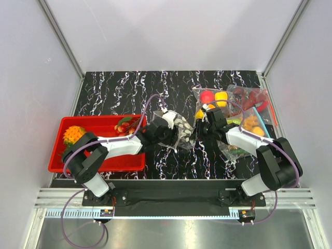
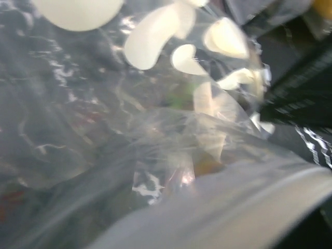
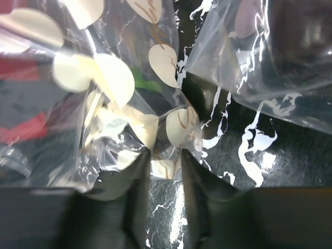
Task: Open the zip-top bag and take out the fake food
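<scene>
Two white walls [image 1: 31,62] flank the black marbled table [image 1: 119,88], where the right gripper [image 3: 165,163] is closing on the zip-top bag [image 1: 181,127]; the left gripper [image 1: 171,123] grip is unclear.

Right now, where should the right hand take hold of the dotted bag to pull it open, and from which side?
Take the dotted bag by its crumpled right edge, coming in from the right, low over the table. That edge lies between the right hand's fingers, and the left hand is at the opposite side, so pulling apart should work.
</scene>
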Robot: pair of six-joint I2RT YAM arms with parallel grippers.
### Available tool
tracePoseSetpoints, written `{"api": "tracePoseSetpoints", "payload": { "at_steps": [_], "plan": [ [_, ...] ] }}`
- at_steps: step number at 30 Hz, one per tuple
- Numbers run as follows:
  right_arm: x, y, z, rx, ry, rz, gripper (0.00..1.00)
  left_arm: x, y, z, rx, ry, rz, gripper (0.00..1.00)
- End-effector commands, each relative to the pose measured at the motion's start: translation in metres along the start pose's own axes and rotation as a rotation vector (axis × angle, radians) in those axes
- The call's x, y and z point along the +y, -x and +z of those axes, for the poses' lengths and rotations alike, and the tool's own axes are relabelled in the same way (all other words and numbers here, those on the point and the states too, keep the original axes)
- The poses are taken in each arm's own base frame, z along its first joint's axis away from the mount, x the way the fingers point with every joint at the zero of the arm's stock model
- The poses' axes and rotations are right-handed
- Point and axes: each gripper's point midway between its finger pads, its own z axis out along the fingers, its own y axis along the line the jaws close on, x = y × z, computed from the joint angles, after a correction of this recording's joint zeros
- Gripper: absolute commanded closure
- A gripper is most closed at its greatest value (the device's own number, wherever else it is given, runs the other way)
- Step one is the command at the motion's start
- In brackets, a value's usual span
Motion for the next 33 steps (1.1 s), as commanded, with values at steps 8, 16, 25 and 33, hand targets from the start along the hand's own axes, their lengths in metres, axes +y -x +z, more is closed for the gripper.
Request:
{"api": "tracePoseSetpoints", "payload": {
  "at_steps": [8, 16, 25, 33],
  "plan": [
    [-0.013, -0.002, 0.021, 0.021, -0.033, 0.013, 0.87, -0.045, 0.041, -0.026, -0.194, -0.343, -0.064, 0.46],
    [-0.012, -0.002, 0.028, 0.029, -0.021, 0.015, 1.00, -0.043, 0.049, -0.016, -0.213, -0.357, -0.072, 0.38],
    [-0.015, -0.007, 0.027, 0.035, -0.026, 0.013, 1.00, 0.001, 0.062, -0.008, -0.270, -0.159, -0.143, 0.38],
    [-0.013, -0.005, 0.028, 0.037, -0.015, 0.012, 1.00, 0.011, 0.061, -0.002, -0.261, -0.104, -0.157, 0.38]
  ]
}}
